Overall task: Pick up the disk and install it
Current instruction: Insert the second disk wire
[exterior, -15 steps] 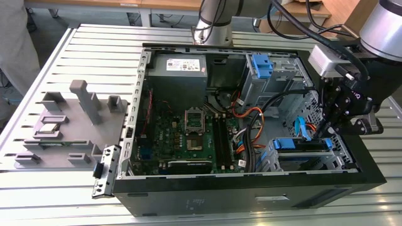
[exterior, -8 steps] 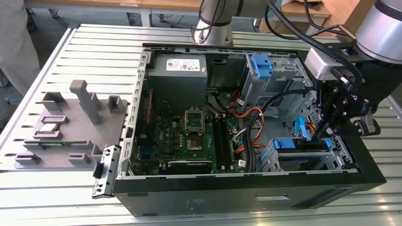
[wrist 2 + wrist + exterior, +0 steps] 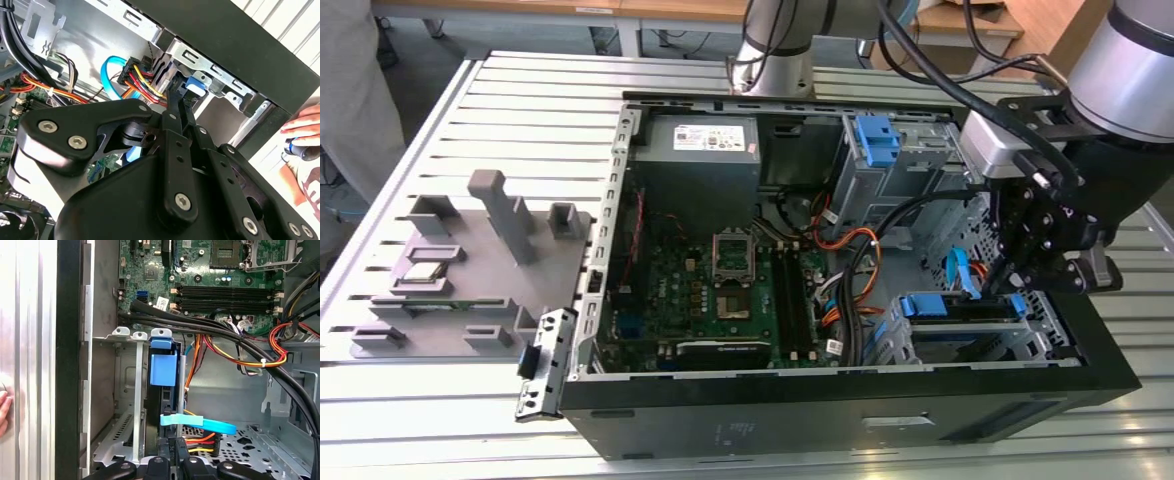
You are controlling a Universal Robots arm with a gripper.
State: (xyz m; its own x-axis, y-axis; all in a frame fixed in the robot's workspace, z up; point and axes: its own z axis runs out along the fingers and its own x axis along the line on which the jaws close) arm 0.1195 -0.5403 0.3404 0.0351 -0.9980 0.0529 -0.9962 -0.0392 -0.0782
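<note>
No print seems readable anywhere.

- Even, bright overhead room light in the exterior view; the slatted table (image 3: 480,90) shines pale, with a glare strip along its near edge.
- The case (image 3: 854,420) interior sits darker, shadowed under the arm.
- In the second wrist view the gripper (image 3: 175,107) is close and soft (glossy highlights on its black links).
- The first wrist view is crisp on the motherboard (image 3: 225,285).

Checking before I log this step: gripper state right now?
Gripper: over the drive cage at the case's front corner, by the disk's blue carrier; it is nearly shut, most likely on something.
</note>
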